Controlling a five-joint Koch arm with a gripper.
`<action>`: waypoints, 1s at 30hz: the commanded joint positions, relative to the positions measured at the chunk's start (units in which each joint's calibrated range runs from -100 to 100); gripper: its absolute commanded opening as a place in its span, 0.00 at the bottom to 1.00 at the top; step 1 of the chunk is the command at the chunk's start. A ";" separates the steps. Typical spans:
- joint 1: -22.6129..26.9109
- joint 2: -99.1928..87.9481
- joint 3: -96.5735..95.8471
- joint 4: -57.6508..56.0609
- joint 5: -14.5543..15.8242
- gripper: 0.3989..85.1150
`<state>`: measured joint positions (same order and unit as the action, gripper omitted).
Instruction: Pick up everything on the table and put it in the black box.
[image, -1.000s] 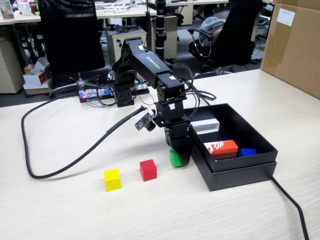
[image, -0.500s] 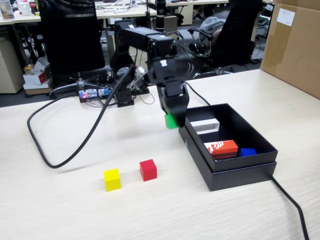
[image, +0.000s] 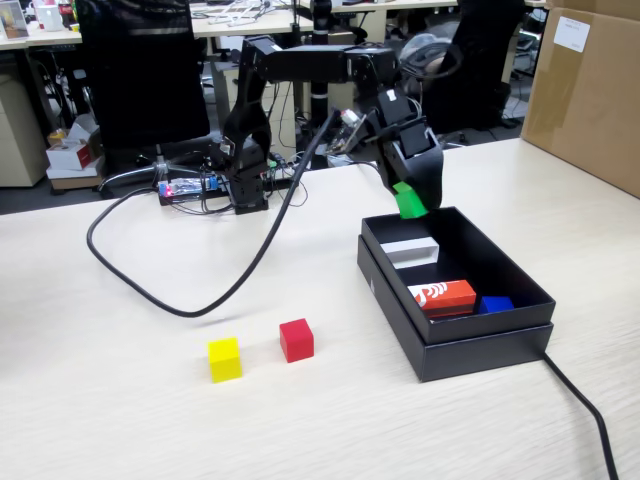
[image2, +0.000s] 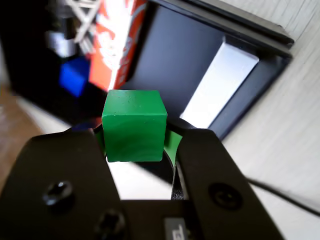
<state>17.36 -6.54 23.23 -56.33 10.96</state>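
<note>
The gripper (image: 412, 203) held a green cube (image: 409, 201) clamped between its jaws, poised above the far end of the black box (image: 455, 345), just over the rim. In the wrist view the cube (image2: 134, 125) sat squarely in the grip, with the box floor below it.

Already in the box: a white block (image: 411, 251) at the far end, an orange-and-white block (image: 444, 296) nearer the front, and a blue cube (image: 495, 304) beside it at the front wall. Out on the table (image: 120, 420) a yellow cube (image: 225, 359) and a red cube (image: 296, 340) lay near each other, well apart from the box.

The step in hand looked like the release. It would go best with the cube carried a little further inward, past the rim and clear of the white block, then lowered before the jaws parted, so it could not bounce off the wall or the block. A black cable (image: 200, 300) looped across the table, near the two cubes left to fetch.
</note>
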 joint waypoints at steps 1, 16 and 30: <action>0.20 2.69 3.06 3.50 -0.10 0.01; -0.34 5.56 -2.83 7.39 -1.37 0.26; -1.37 -10.96 -0.93 7.22 -1.76 0.36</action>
<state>16.63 -7.06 18.30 -51.06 9.84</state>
